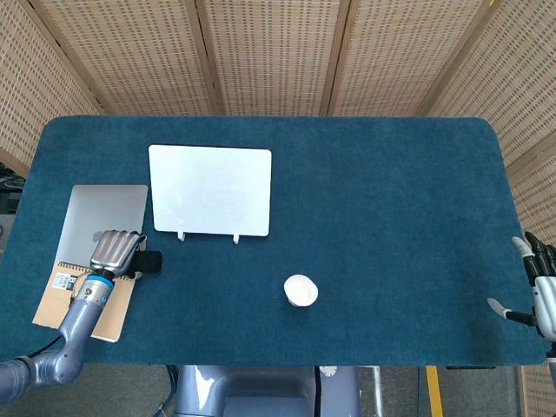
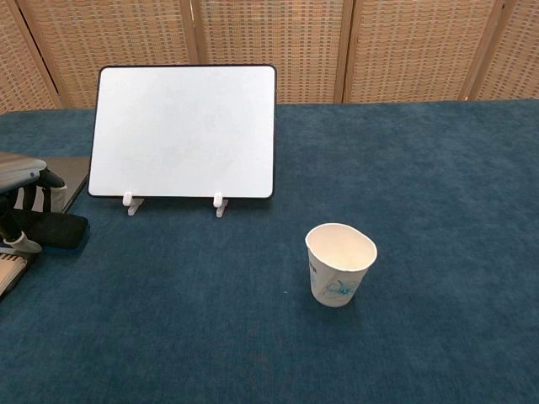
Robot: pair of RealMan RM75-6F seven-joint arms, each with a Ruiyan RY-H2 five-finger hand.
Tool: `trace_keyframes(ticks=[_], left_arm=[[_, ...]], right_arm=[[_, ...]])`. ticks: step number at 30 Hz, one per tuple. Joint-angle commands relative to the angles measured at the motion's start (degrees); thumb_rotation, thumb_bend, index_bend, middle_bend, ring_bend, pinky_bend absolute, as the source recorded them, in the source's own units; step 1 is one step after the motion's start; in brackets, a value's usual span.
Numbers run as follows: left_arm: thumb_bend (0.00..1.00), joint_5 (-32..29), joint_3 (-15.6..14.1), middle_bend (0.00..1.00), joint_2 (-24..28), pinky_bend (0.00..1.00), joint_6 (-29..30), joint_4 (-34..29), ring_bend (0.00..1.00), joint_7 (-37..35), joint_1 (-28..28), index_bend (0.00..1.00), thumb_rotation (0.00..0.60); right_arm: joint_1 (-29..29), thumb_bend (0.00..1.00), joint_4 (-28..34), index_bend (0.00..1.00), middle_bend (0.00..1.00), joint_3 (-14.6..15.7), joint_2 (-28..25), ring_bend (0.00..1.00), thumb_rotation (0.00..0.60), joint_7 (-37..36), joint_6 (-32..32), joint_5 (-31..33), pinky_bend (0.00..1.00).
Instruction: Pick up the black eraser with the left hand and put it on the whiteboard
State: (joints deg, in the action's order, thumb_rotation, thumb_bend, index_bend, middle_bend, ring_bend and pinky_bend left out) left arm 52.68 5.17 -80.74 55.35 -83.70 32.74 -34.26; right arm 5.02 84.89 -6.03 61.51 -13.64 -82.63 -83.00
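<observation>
The black eraser (image 1: 150, 262) (image 2: 59, 231) lies at the table's left side, partly on a notebook. My left hand (image 1: 113, 250) (image 2: 24, 202) sits over its left part, fingers curled down on the far side and thumb on the near side, gripping it. Only the eraser's right end shows. The whiteboard (image 1: 209, 189) (image 2: 184, 130) stands tilted on two small feet just right of and behind the hand. My right hand (image 1: 543, 291) hangs at the table's far right edge, fingers apart and holding nothing.
A brown notebook (image 1: 109, 313) and a grey pad (image 1: 91, 213) lie under and behind the left hand. A white paper cup (image 1: 301, 290) (image 2: 339, 263) stands near the table's front middle. Blue cloth covers the table (image 1: 391, 200).
</observation>
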Motion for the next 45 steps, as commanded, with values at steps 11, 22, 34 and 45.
trace_keyframes(ticks=[11,22,34,45], left_arm=[[0.03,27.70,4.35,0.46,-7.72,0.44,22.49,13.90,0.45,-19.69,0.48,0.52,0.600],[0.00,27.24,10.91,0.48,-22.10,0.45,22.40,34.55,0.45,-27.71,-7.16,0.56,0.600],[0.00,23.37,14.58,0.48,-34.00,0.45,18.26,55.44,0.45,-33.69,-13.13,0.56,0.600],[0.00,20.91,15.94,0.48,-37.32,0.45,14.70,63.37,0.45,-32.74,-16.06,0.56,0.600]], right_arm=[[0.27,0.00,0.03,0.00,0.00,0.16,-0.04,0.00,0.600,0.07,0.62,-0.03,0.00],[0.98,0.00,-0.54,0.00,0.00,-0.04,0.11,0.00,0.600,-0.34,2.43,1.00,0.00],[1.84,0.00,-1.46,0.00,0.00,-0.16,0.16,0.00,0.600,-1.56,4.54,1.79,0.00],[2.11,0.00,-1.52,0.00,0.00,-0.04,0.12,0.00,0.600,-1.82,5.15,1.87,0.00]])
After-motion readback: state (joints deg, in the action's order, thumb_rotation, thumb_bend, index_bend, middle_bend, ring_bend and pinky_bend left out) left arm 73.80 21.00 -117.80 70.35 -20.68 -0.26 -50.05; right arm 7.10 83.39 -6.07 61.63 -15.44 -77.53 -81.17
